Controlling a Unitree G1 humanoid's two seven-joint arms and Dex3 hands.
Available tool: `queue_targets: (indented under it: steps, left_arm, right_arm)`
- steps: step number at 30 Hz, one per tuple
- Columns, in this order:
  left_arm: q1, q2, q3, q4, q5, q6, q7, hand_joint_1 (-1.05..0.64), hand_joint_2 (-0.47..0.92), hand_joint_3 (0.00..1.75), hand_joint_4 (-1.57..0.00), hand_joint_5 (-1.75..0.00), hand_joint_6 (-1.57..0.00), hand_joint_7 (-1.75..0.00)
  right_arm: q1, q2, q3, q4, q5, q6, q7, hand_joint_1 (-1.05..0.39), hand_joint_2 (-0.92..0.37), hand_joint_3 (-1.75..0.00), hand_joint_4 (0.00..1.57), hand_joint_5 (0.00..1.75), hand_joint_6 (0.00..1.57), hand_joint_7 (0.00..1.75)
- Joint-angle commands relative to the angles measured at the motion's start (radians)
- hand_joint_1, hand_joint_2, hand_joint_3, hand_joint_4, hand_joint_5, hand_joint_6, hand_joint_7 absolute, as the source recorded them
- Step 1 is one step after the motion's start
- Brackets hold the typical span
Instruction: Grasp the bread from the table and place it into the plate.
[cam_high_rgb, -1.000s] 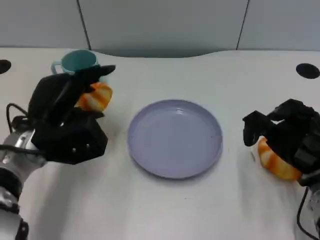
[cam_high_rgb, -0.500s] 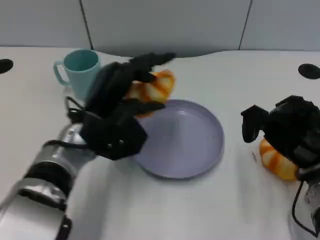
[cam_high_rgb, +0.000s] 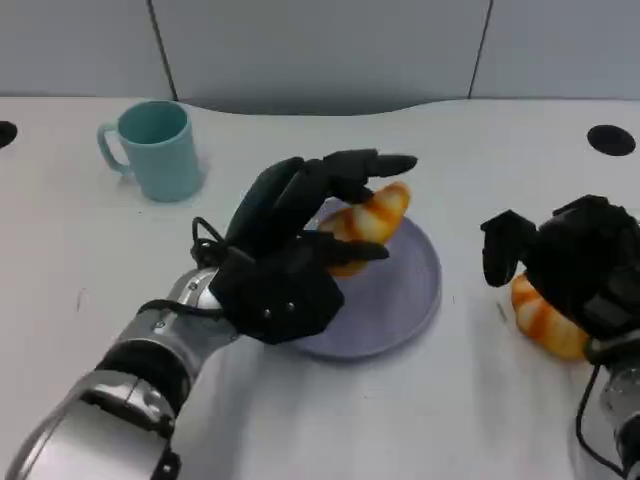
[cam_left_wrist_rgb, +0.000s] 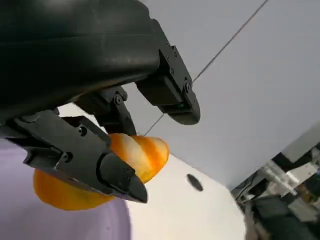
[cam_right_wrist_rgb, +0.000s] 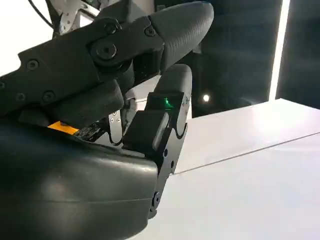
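My left hand (cam_high_rgb: 290, 255) holds an orange-and-white striped bread (cam_high_rgb: 372, 218) between its fingers, low over the far part of the lavender plate (cam_high_rgb: 405, 285). The left wrist view shows that bread (cam_left_wrist_rgb: 142, 152) pinched between black fingers (cam_left_wrist_rgb: 75, 150), with the plate's surface (cam_left_wrist_rgb: 30, 220) just under it. At the right of the table my right hand (cam_high_rgb: 575, 260) hovers above a second bread (cam_high_rgb: 540, 322) with its fingers curled. A sliver of that bread (cam_right_wrist_rgb: 62, 128) shows behind the hand in the right wrist view.
A teal mug (cam_high_rgb: 155, 150) stands at the back left, apart from the plate. Round black holes mark the white table at the far right (cam_high_rgb: 612, 140) and far left (cam_high_rgb: 5, 132). A grey wall runs along the back edge.
My left hand has carried its bread from beside the mug rightward to over the plate. The right hand has stayed above the second bread.
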Motion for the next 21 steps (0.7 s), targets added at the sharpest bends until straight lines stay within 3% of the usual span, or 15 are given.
queue_targets:
  steps: [1, 8, 11, 15, 18, 21]
  left_arm:
    - [0.012, 0.05, -0.013, -0.009, 0.009, 0.058, -0.029, -0.92, 0.91, 0.2, -0.25, -0.3, -0.36, 0.0]
    - [0.023, 0.059, 0.05, -0.022, -0.095, 0.052, -0.176, -1.05, 0.92, 0.49, -0.01, -0.33, -0.18, -0.01]
    - [0.059, 0.044, 0.142, -0.03, -0.236, 0.03, -0.336, -1.05, 0.92, 0.52, 0.0, -0.37, -0.15, 0.0]
    - [0.117, 0.036, 0.266, -0.079, -0.442, 0.073, -0.59, -1.05, 0.92, 0.49, 0.0, -0.33, -0.14, -0.01]
    - [0.203, 0.063, 0.371, -0.186, -0.64, 0.185, -0.826, -0.98, 0.92, 0.44, 0.0, -0.63, -0.16, -0.03]
    - [0.297, 0.079, 0.439, -0.321, -0.791, 0.333, -0.993, -1.0, 0.92, 0.42, 0.0, -0.69, -0.17, -0.04]
  right_arm:
    - [0.004, 0.005, -0.011, -0.004, 0.002, -0.076, -0.027, -0.54, -0.9, 0.0, 0.68, 1.4, 1.14, 0.15]
    - [-0.007, 0.022, 0.002, -0.011, -0.009, -0.134, -0.107, -0.56, -0.91, -0.01, 0.75, 1.31, 1.15, 0.16]
    - [0.004, 0.032, 0.017, -0.028, -0.023, -0.131, -0.161, -0.57, -0.91, 0.0, 0.75, 1.32, 1.15, 0.18]
    - [0.005, 0.035, 0.013, -0.024, -0.016, -0.115, -0.162, -0.55, -0.92, -0.01, 0.7, 1.38, 1.04, 0.35]
    - [0.017, 0.035, 0.021, -0.04, -0.024, -0.102, -0.177, -0.56, -0.91, 0.0, 0.72, 1.36, 1.04, 0.38]
    - [0.03, 0.038, 0.024, -0.057, -0.022, -0.116, -0.167, -0.57, -0.92, -0.01, 0.71, 1.36, 1.02, 0.39]
